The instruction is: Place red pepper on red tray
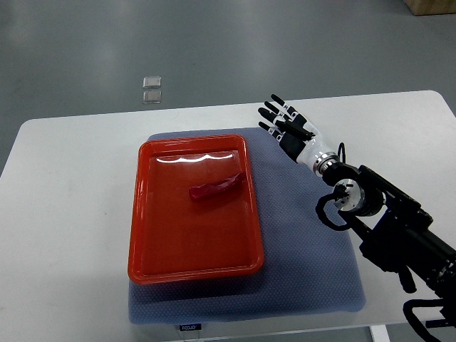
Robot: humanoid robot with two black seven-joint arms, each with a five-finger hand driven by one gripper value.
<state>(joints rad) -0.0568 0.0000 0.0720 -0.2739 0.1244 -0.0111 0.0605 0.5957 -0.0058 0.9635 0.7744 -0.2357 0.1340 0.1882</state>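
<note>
on red tray (142, 235) lies red pepper (217, 187); right hand (288, 125) apart beside tray, fingers spread, holding nothing.

Looks like robot lab: plain white table (64, 185) on bare grey floor (214, 43), blue mat (313, 242) laid on table as test surface.

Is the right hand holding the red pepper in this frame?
No: the red pepper lies in the red tray, while the right hand is off to its side, fingers spread and empty.
</note>
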